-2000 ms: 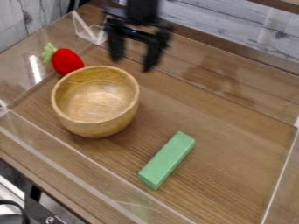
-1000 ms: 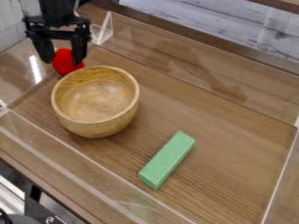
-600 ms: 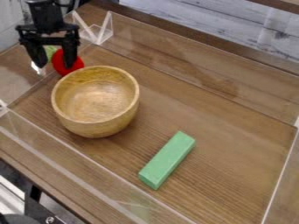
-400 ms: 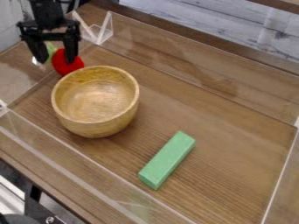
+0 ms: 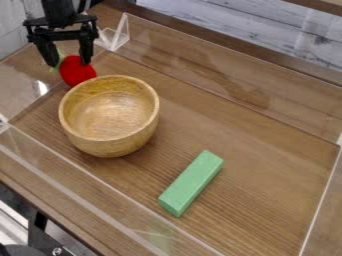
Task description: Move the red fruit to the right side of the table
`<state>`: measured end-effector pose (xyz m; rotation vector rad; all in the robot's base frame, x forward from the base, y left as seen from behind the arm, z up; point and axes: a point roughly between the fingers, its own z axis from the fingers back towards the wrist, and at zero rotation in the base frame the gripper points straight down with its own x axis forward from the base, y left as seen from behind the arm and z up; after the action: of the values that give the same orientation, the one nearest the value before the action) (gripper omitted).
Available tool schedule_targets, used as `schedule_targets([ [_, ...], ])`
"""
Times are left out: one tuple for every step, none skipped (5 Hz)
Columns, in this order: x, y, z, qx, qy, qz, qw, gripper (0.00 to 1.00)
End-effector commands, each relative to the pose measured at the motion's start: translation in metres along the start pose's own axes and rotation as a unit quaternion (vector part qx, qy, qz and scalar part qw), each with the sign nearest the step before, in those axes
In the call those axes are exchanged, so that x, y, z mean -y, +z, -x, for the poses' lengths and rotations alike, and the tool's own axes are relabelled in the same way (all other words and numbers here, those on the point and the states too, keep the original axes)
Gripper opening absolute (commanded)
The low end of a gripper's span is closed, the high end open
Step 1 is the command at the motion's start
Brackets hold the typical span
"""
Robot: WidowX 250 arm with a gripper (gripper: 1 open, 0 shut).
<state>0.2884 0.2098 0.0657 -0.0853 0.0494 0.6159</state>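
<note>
Brown wood-grain desk [image 5: 254, 110] with low clear acrylic walls fills the view; I read it from left to right.

1. Far left, rear corner: the pincer [image 5: 63, 49] points straight down with its two black fingers spread wide. Nothing is held between them.
2. Directly below and just in front of the pincer: the red fruit [image 5: 76, 71] rests on the desk, close to the left wall and just beside the rim of the wooden bowl [image 5: 110, 115]. I cannot tell whether the fingertips touch the fruit; they appear to straddle its upper part.
3. Centre right, toward the front: a green block [image 5: 191, 182] lies flat, well apart from the fruit.

Task status, as I judge it: no transfer is done. The fruit sits on the left side; the right side of the desk holds nothing of the task. Remaining steps: close on the fruit, lift it, carry it past the bowl to the right, release.

Orientation of the fruit: its green leafy end shows toward the left, the red body toward the right and front. The long axis appears to run roughly along that line, lying low. The fruit is too small to read more precisely.
</note>
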Motion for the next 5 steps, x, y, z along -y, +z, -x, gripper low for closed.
schedule_targets([
  [0.008, 0.019, -0.012, 0.028, 0.0, -0.003, 0.9996, 1.0],
  [0.007, 0.009, -0.01, 0.024, -0.003, -0.002, 0.9997, 1.0],
  [0.007, -0.001, -0.008, 0.022, -0.005, -0.002, 0.9997, 1.0],
  [0.008, -0.01, -0.011, 0.024, 0.035, 0.003, 0.9991, 1.0],
  [0.01, -0.017, -0.013, 0.026, 0.074, 0.01, 0.9968, 1.0],
])
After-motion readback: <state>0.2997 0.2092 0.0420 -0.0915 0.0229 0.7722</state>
